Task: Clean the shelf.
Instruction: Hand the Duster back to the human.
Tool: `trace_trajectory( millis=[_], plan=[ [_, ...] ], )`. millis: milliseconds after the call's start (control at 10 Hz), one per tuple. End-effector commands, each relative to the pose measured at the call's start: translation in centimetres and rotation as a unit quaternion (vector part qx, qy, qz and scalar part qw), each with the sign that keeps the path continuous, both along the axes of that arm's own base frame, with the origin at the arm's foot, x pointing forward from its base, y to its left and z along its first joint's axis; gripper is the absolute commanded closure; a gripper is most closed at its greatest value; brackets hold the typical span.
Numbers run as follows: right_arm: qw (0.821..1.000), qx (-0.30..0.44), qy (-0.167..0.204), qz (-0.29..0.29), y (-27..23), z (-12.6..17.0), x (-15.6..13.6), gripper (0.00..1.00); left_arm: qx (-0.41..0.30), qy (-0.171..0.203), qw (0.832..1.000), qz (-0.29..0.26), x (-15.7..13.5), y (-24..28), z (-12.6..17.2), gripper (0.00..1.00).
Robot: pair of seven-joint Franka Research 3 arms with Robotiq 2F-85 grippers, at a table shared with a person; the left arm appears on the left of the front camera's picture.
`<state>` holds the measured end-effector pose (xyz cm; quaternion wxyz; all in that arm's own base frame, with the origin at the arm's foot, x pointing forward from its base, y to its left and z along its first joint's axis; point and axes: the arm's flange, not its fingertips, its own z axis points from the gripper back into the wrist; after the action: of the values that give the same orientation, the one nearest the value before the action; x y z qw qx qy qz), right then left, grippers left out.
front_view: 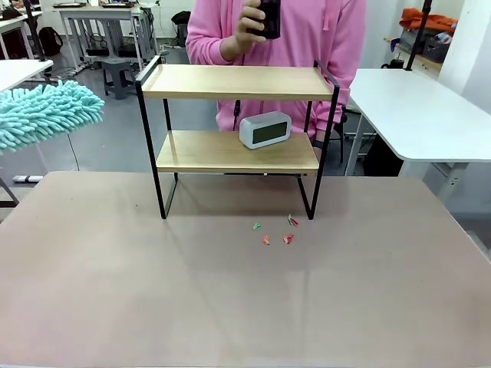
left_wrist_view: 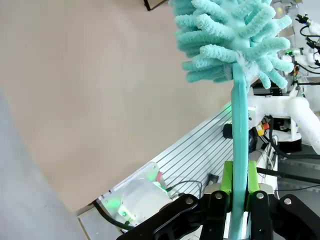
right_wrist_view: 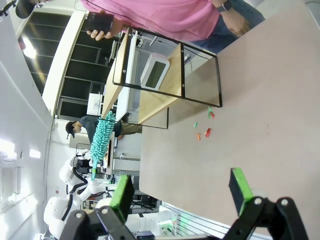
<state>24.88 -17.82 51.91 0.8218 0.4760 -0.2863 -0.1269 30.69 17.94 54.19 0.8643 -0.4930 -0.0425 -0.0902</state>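
Note:
The shelf stands at the table's far middle, a grey alarm clock on its lower board and its top board bare. In the right wrist view the shelf and clock lie sideways. A fluffy teal duster juts in from the left edge, raised level with the shelf and well left of it. My left gripper is shut on the duster's handle, the head above it. My right gripper stands open over the table with nothing between its fingers.
Several small red and green scraps lie on the brown table just in front of the shelf. A person in pink stands behind the shelf holding a black cup. White tables flank the far side.

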Motion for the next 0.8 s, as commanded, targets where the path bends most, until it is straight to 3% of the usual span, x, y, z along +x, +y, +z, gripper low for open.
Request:
trace_trajectory(
  millis=[0, 400, 500, 600, 700],
  plan=[
    [1.000, 0.004, -0.018, 0.004, 0.0, 0.1, 0.2, 0.00, -0.002, -0.009, 1.000, -0.004, -0.1, 0.3, 0.1, 0.87],
    [1.000, 0.004, -0.018, 0.004, 0.0, 0.1, 0.2, 0.00, -0.002, -0.009, 1.000, -0.004, -0.1, 0.3, 0.1, 0.87],
    [1.000, 0.000, 0.000, 0.000, 0.0, 0.0, 0.0, 0.00, 0.000, 0.001, 1.000, 0.000, 0.0, 0.0, -0.1, 0.87],
    [0.999, -0.022, -0.019, -0.018, -0.3, 0.5, -0.2, 0.00, 0.000, -0.044, 0.999, 0.016, 0.2, 0.4, 2.1, 0.87],
    [0.999, -0.018, -0.045, -0.001, -0.1, 2.0, -0.1, 0.00, -0.017, -0.082, 0.996, 0.012, -1.0, 1.0, 4.4, 0.87]
  ],
)
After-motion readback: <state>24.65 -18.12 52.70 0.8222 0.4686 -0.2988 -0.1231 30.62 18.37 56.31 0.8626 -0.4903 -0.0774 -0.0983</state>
